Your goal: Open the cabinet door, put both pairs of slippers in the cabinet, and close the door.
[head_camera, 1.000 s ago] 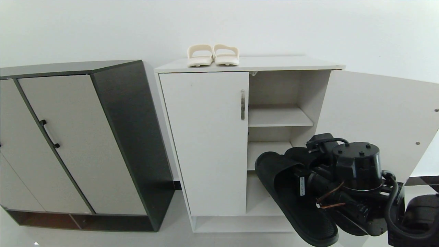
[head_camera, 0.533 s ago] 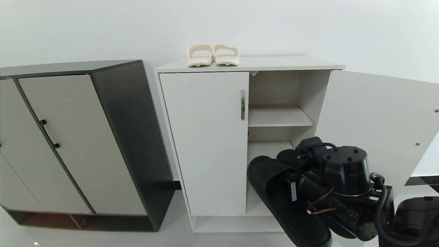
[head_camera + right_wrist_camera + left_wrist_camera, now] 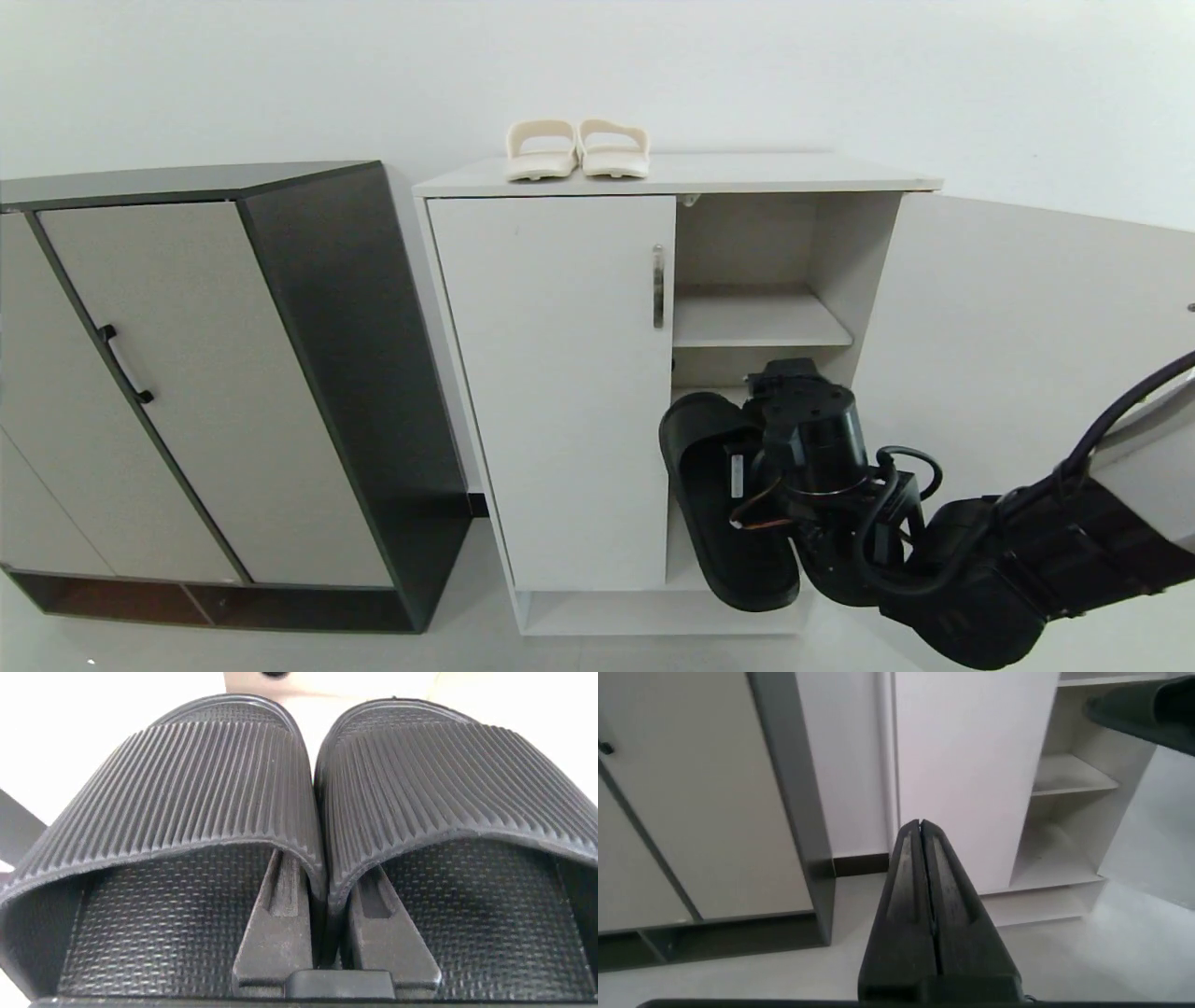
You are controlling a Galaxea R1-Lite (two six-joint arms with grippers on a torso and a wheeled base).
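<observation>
A pair of black slippers [image 3: 724, 504] hangs at the open right half of the white cabinet [image 3: 551, 373], level with its lower compartments. My right gripper [image 3: 747, 471] is shut on them. In the right wrist view its fingers [image 3: 276, 924] reach under the ribbed straps and pinch the slippers' [image 3: 215, 793] inner walls together. A cream pair of slippers [image 3: 577, 149] sits on the cabinet top. The cabinet's right door [image 3: 1008, 345] is swung wide open and its left door is closed. My left gripper [image 3: 921, 835] hangs shut and empty above the floor, facing both cabinets.
A dark cabinet [image 3: 308, 373] with grey doors stands directly left of the white one. A bare upper shelf [image 3: 756, 322] shows inside the open half. The open door bounds the space on the right. Light floor lies in front.
My right arm has carried the black slippers forward, closer to the cabinet opening. The cream slippers and doors have stayed put.
</observation>
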